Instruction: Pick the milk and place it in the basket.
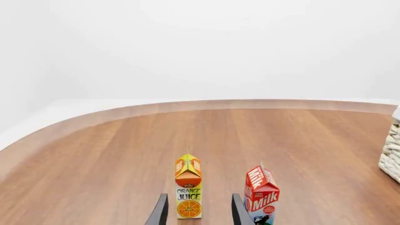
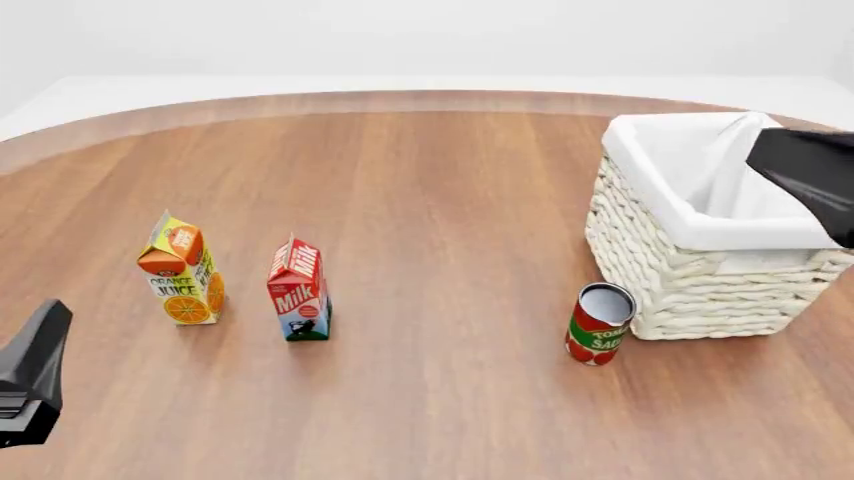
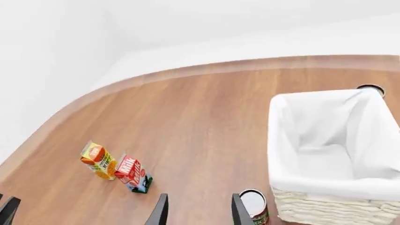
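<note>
Nearest thing in the front view is the left gripper [image 2: 30, 385], just a dark wedge poking in at the lower corner, low over the wooden surface [image 2: 427, 200]. In its own wrist view the left gripper [image 1: 198, 211] has its jaws spread wide with nothing between them; only the two finger tips show at the frame edge.

Right ahead of those jaws is the orange juice carton [image 1: 188, 187], standing upright, pretty much lined up with the gap. The milk [image 1: 261, 194] stands upright too, just beyond and outside the right-hand finger, a little apart from the juice. In the front view, the orange juice carton [image 2: 182, 270] and the milk [image 2: 299, 290] sit side by side, near each other but not touching, with the milk on the side toward the basket.

The right gripper [image 3: 198, 211] also has its jaws spread and empty, hanging high above the surface. Just past them, below, is the red tomato can [image 3: 253, 206], standing upright with the basket [image 3: 312, 206] just beside it. In the front view, the red tomato can [image 2: 599, 325] is just in front of the basket [image 2: 694, 270]'s near corner, and a dark piece of the right arm crosses over the far rim. The basket's white lining looks bare inside. The milk is well apart from it.
</note>
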